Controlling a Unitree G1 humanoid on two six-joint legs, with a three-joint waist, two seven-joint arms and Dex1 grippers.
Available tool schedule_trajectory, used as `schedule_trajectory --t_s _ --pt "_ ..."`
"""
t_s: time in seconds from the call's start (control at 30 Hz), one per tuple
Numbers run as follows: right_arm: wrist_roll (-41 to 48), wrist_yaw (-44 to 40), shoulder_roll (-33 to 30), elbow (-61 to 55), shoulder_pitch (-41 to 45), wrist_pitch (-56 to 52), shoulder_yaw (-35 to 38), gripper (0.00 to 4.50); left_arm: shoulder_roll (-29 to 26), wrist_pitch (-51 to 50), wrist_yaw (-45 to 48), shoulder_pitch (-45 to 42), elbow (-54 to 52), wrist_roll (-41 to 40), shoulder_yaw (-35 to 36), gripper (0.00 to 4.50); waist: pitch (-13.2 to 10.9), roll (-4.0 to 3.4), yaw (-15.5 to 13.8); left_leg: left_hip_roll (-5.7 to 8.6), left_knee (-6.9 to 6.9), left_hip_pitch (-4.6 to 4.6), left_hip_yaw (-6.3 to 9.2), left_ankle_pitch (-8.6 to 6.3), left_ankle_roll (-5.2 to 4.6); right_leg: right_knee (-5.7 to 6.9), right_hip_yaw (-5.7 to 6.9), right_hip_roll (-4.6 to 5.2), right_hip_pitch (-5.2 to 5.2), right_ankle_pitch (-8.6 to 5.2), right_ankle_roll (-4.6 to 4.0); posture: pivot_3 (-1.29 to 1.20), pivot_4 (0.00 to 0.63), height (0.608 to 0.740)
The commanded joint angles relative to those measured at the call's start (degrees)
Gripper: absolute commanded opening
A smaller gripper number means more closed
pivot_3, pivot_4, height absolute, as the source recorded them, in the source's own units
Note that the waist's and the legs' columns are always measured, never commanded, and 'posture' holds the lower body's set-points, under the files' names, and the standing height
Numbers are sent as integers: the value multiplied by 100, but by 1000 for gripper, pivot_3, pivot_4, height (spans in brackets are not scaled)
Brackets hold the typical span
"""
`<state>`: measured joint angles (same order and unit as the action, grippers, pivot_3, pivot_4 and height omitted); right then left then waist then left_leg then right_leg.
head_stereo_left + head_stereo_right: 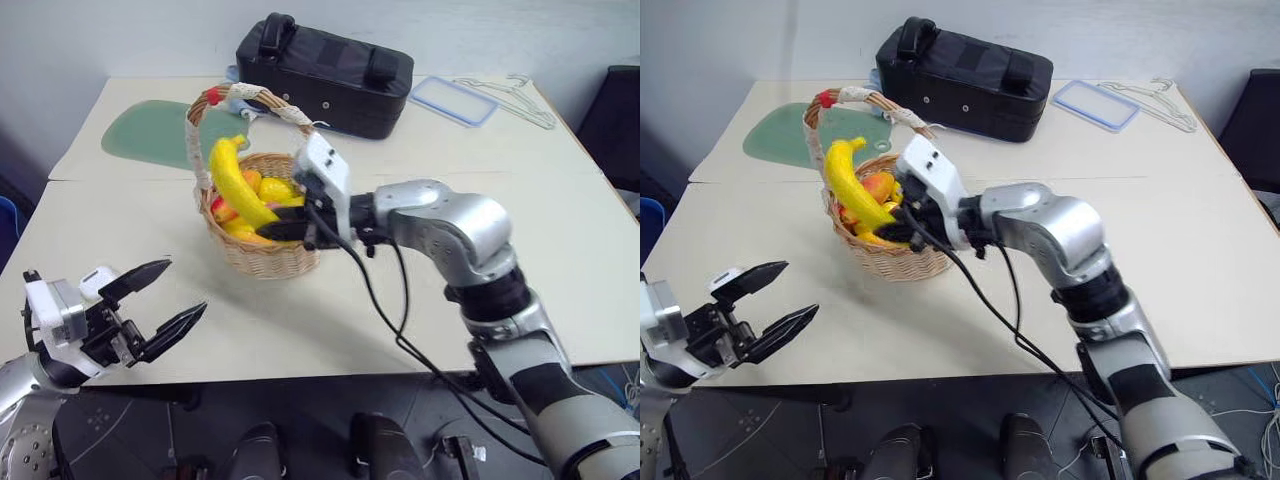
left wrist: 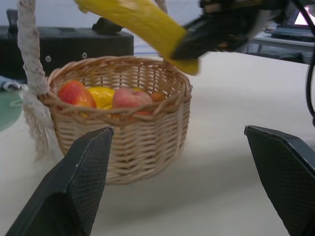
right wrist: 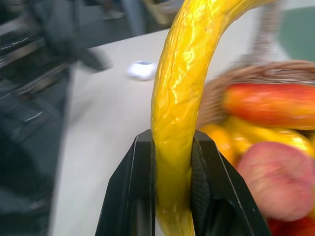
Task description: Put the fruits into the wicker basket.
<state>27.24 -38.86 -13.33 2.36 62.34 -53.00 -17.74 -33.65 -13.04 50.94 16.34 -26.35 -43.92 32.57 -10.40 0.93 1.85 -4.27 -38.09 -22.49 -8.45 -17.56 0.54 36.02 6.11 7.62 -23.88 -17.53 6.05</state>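
Clamping banana (image 3: 173, 123): right gripper (image 3: 172, 196) | left gripper (image 2: 182, 182) wide | peach (image 2: 129, 98) in basket (image 2: 142, 142)

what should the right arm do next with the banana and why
Probably lower it a little and open the fingers: the right gripper holds the banana over the wicker basket, beside its handle, with the peach already inside.

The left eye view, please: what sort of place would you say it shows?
Probably an indoor workroom or lab: plain pale tables pushed together, holding a black bag, a clear lid and wire hangers.
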Motion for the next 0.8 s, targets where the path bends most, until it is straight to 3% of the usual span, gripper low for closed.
schedule_trajectory --t_s 0.03,0.27,0.4,0.5,0.6,0.7,0.8 --pt "-339 115 96 302 350 291 123 813 67 121 7 151 -221 -55 58 4500 0 1 -12 0 -1 -7 -4 0 1 -1 6 -3 0 0 0 0 150 740" --pt "-181 -506 7 6 215 484 306 3208 71 134 60 185 -233 15 -57 4500 1 3 6 -11 2 -24 -8 -6 8 0 22 -8 -17 1 2 0 150 740" --pt "483 -1567 -690 -937 -394 592 747 4465 -151 63 199 128 -61 -106 170 4500 3 5 -20 -20 -2 -51 -12 -7 11 5 31 -13 -42 2 2 0 150 740" --pt "928 -2371 -1615 -1633 -1079 534 1080 4465 -300 99 305 27 -48 -123 251 4500 3 6 -53 -18 -5 -68 -8 -9 10 3 41 -12 -50 7 11 0 150 740" --pt "682 -2699 -2476 -1266 -1383 800 1337 4465 -495 -25 346 -105 -34 -260 381 4500 3 6 -31 -14 -7 -69 -11 -15 5 -4 41 -8 -50 13 20 0 150 740" --pt "357 -2568 -2534 -371 -1231 1465 1557 4465 -630 -154 283 -289 34 -459 508 4500 3 6 40 -21 -15 -58 -18 -14 5 -6 40 -8 -54 16 8 0 150 740" --pt "-127 -2500 -1992 595 -848 2441 1329 4465 -661 -298 266 -365 45 -559 446 4500 3 6 157 -31 -12 -20 -44 -5 13 -5 33 -9 -53 23 -6 0 150 740"
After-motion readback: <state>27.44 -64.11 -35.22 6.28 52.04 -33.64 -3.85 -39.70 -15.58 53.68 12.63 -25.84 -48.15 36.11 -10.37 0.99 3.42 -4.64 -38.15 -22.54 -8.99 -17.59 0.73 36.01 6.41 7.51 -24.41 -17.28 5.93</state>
